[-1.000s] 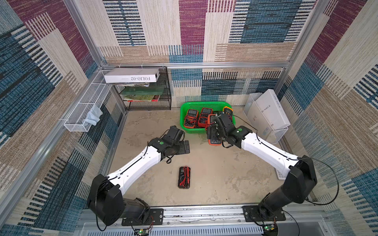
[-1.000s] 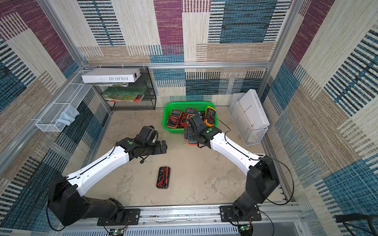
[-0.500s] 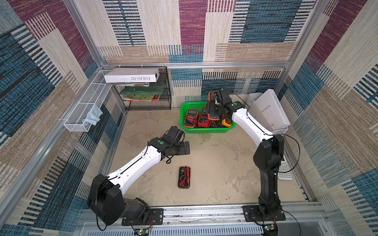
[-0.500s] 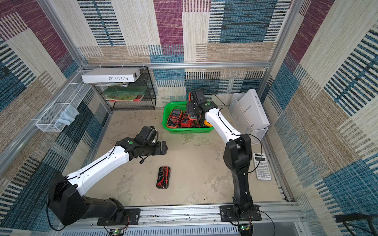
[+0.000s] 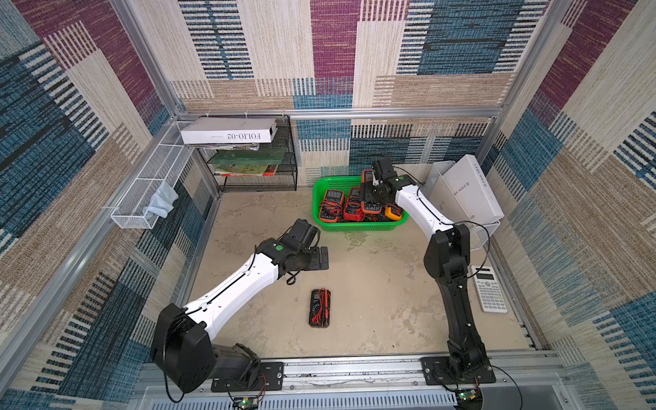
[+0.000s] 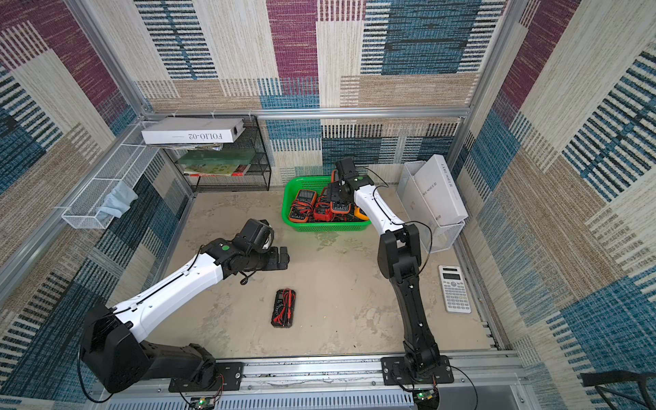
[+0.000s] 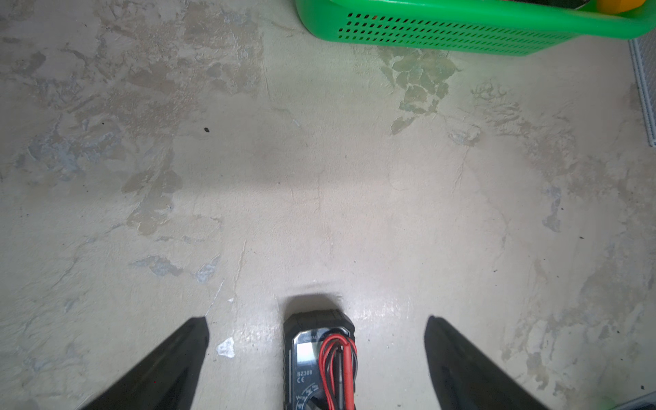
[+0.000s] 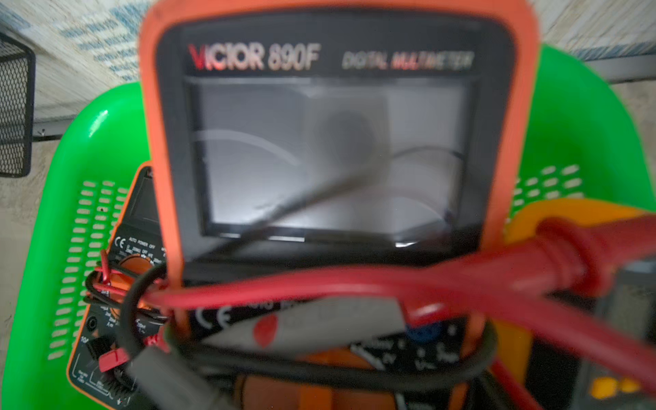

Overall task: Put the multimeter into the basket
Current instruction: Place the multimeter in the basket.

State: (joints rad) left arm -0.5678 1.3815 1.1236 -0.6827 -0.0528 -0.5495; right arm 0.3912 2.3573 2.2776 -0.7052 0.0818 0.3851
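Far left in both top views there's the white wire bin on the wall, then the black rack against the back wall. My left gripper hangs a bit left of center, jaws spread wide, nothing in them. In the left wrist view the black meter lies flat on the floor and shows at the bottom edge between my two fingertips, touching neither, red leads across its face. In the top views that black meter sits lower middle, well apart from the basket, which is up at center near the back wall with several meters lying in it. My right gripper is over the basket's right half, clamped on the orange meter, which sits tilted over the others inside the rim. Can't tell if it touches them. The right wrist view is mostly its blurry screen. Calculator lies on the floor at far right.
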